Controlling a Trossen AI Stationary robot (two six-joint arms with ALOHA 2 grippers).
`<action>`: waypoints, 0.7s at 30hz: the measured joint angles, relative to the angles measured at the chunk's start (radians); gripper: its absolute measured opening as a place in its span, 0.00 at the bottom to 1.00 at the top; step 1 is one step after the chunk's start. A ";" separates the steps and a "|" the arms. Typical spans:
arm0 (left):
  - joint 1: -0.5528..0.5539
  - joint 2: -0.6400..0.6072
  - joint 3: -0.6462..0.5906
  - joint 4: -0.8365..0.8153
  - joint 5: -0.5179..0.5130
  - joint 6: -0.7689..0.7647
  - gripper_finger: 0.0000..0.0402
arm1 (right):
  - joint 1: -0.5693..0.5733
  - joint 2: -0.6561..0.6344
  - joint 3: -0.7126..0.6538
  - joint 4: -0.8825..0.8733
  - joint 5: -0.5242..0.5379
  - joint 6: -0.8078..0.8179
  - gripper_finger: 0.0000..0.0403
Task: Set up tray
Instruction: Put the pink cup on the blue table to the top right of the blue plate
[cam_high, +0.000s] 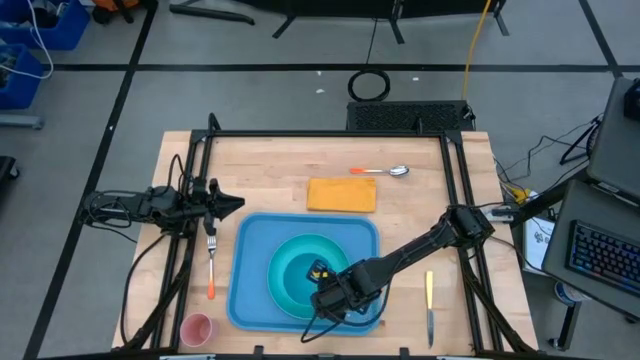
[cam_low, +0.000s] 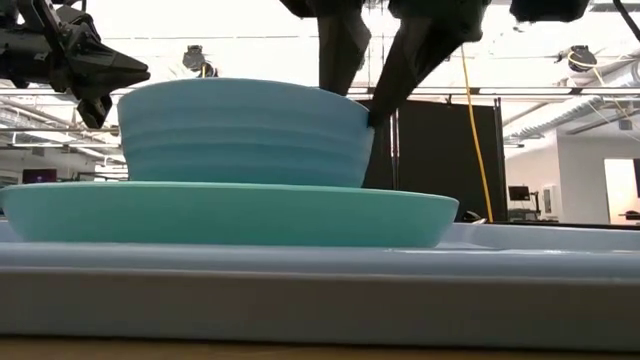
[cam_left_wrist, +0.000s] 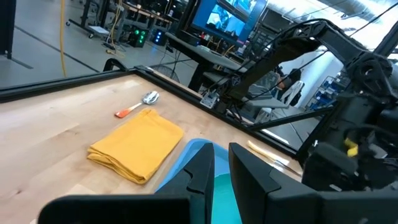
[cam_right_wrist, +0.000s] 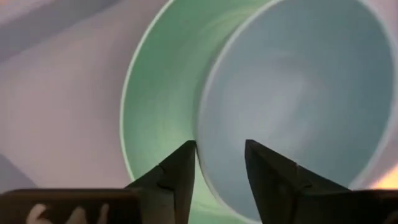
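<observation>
Tray lies flat on the table, plate and bowl stacked on it. Right pincer straddles the bowl rim, jaws apart. You'd find the tray stiff, light, slick; take its raised rim.

Tray ends cut off in low view, right claw top cropped

Tray smooth blue plastic; table matt pale wood; napkin soft orange cloth; spoon shiny metal.
</observation>
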 joint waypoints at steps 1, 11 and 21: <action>0.000 0.000 0.000 0.003 -0.020 0.001 0.13 | 0.002 -0.013 0.000 0.000 0.002 0.016 0.33; -0.001 0.020 0.001 0.107 0.119 -0.052 0.13 | -0.002 -0.185 -0.080 0.021 -0.004 0.227 0.34; -0.032 0.277 0.097 0.065 0.092 -0.093 0.13 | -0.061 -0.544 -0.624 0.582 -0.032 0.226 0.33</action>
